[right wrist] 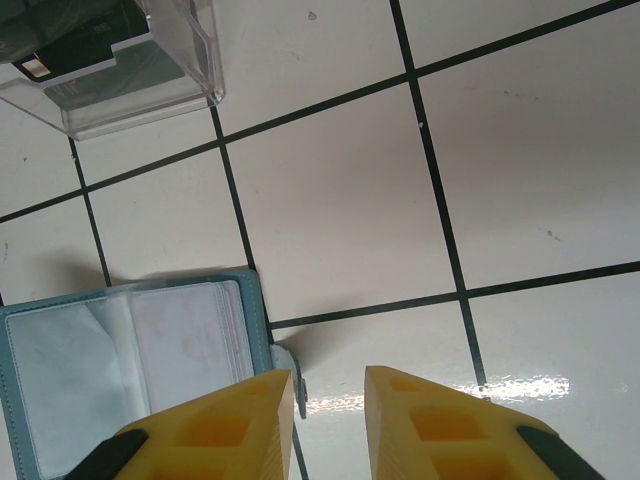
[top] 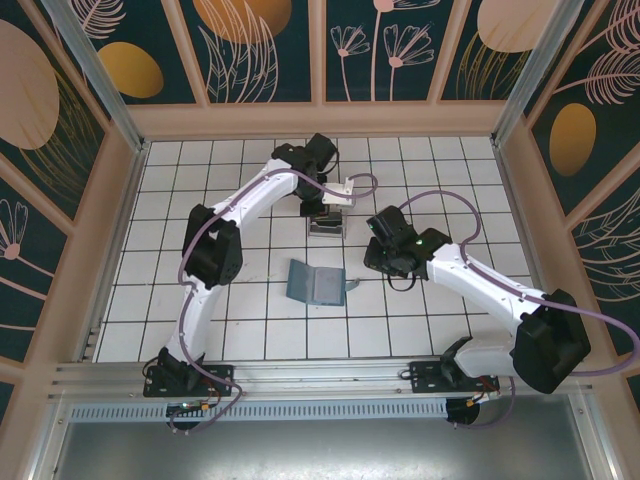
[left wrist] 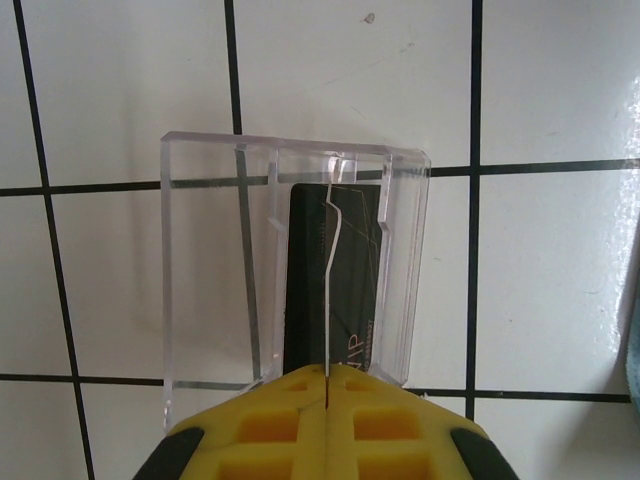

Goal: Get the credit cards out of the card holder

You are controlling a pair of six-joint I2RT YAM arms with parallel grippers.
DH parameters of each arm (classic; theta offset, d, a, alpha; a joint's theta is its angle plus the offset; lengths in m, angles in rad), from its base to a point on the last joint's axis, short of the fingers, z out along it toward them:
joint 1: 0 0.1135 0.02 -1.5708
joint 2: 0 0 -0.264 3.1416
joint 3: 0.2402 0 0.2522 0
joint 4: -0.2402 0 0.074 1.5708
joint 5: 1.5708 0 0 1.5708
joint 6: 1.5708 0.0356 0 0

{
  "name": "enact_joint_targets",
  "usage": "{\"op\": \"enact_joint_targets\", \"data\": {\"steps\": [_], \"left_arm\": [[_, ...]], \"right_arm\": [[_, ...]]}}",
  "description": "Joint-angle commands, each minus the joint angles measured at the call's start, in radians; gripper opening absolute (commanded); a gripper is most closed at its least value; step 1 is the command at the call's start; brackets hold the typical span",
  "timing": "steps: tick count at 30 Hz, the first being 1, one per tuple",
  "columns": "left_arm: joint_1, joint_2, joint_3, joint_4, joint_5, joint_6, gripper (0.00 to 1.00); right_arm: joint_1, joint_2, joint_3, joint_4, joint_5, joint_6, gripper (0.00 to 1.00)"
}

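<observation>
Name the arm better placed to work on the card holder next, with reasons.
Right, most likely. The right gripper hangs empty, jaws apart, just beside the open card holder. The left gripper is shut over the clear tray, farther from the holder, where a dark credit card lies.

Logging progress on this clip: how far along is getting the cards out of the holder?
Done: a dark credit card lies in the clear tray. In hand: the left gripper is shut over that tray; the right gripper hangs open, empty, beside the open card holder. Left: its visible pockets look empty; hidden ones cannot be judged.
</observation>
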Motion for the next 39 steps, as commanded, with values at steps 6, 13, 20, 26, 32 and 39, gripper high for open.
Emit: {"op": "enact_joint_targets", "data": {"steps": [6,13,20,26,32,39], "left_arm": [[-0.017,0.049,0.034,-0.045,-0.001,0.031,0.00],[-0.021,0.062,0.037,-0.024,-0.031,0.018,0.14],[-0.022,0.065,0.034,0.043,-0.117,-0.007,0.34],[-0.021,0.064,0.033,0.065,-0.127,-0.020,0.40],[-0.021,0.025,0.004,0.100,-0.121,-0.047,0.41],[-0.021,-0.095,-0.134,0.239,-0.083,-0.137,0.40]], "right_arm": [[-0.011,-0.009,-0.028,-0.033,0.013,0.014,0.26],[-0.011,-0.012,-0.028,-0.033,0.011,0.015,0.26],[-0.011,-0.021,-0.027,-0.039,0.012,0.019,0.26],[-0.011,-0.031,-0.030,-0.039,0.014,0.023,0.26],[-0.011,-0.027,-0.031,-0.026,0.005,0.018,0.26],[-0.010,0.003,-0.024,0.002,-0.030,0.008,0.26]]}}
